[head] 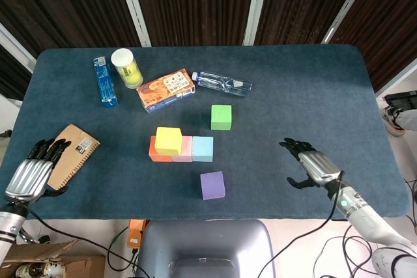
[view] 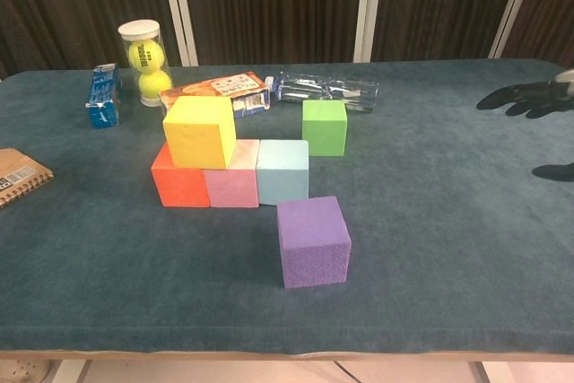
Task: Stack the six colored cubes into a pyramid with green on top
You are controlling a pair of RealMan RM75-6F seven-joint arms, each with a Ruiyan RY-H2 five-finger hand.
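The desk (head: 313, 83) carries a half-built pyramid near its middle: an orange cube (view: 179, 184), pink cube (view: 233, 186) and light blue cube (view: 282, 172) touching in a row, with a yellow cube (view: 199, 131) on top, straddling orange and pink. The purple cube (head: 212, 185) sits alone toward the front edge; the green cube (head: 221, 116) sits behind the row.

The left robot hand (head: 29, 175) hangs off the front-left corner, fingers spread, holding nothing. The right robot hand (head: 311, 165), equally empty and open, hovers near the front-right.

I judge the risk to be a nudge: setting purple beside yellow could shove yellow off its perch.

Only the head view shows the left robot hand; the chest view shows yellow's overhang.
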